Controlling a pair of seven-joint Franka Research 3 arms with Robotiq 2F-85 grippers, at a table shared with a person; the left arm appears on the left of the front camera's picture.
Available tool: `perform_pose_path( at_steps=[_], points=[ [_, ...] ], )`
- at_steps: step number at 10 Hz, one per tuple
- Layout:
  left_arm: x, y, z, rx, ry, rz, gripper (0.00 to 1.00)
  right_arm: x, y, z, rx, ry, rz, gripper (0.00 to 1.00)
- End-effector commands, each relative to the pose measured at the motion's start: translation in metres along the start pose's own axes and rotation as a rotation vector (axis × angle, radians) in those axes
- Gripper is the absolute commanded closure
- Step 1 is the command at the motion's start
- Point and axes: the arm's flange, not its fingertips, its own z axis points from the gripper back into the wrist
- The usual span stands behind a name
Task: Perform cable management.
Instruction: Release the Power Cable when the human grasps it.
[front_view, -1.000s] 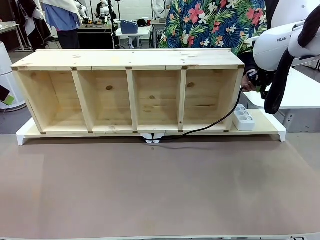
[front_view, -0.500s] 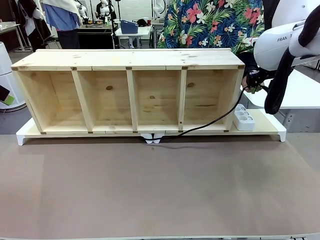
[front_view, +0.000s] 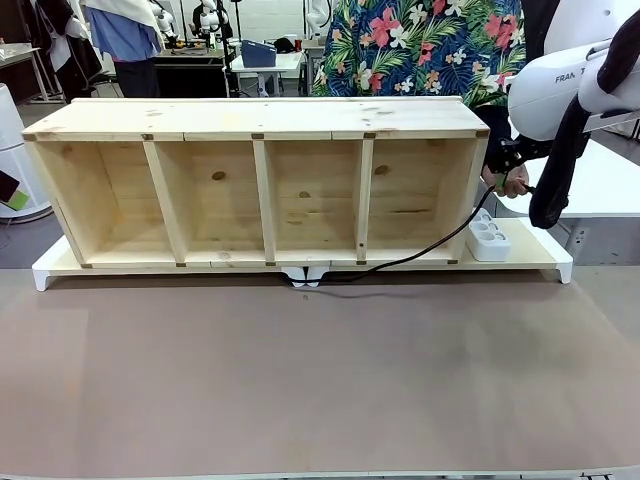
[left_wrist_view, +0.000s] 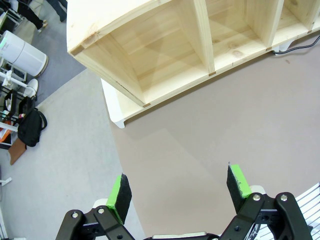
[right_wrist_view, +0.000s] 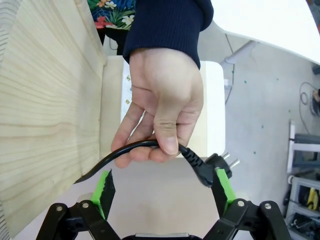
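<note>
Since a second ago the right gripper (right_wrist_view: 165, 187) has let go of the cable (front_view: 420, 251), now pinched in the person's hand (right_wrist_view: 160, 107) beside the shelf (front_view: 255, 180), plug (right_wrist_view: 210, 170) between the spread jaws, probably a handover. Left gripper (left_wrist_view: 180, 192) hangs open. A power strip (front_view: 488, 238) sits below.

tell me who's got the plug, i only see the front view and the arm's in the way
Observer: the person's hand pinches the cable just behind the plug; the right gripper is open around it.
Operator: pins bent?
Observer: two straight pins stick out, pointing away from the hand.
Operator: left arm doing anything?
Observer: the left gripper is open and holds nothing, above the tabletop near the end of the wooden shelf.
</note>
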Motion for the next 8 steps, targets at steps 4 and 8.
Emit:
perform_pose_path(
  at_steps=[4,8],
  points=[
    [0.0006,0.0002,0.0002,0.003,-0.007,0.000,0.00,0.0000,0.0000,0.0000,0.000,0.000,0.000,0.00],
    [0.0006,0.0002,0.0002,0.003,-0.007,0.000,0.00,0.0000,0.0000,0.0000,0.000,0.000,0.000,0.00]
  ],
)
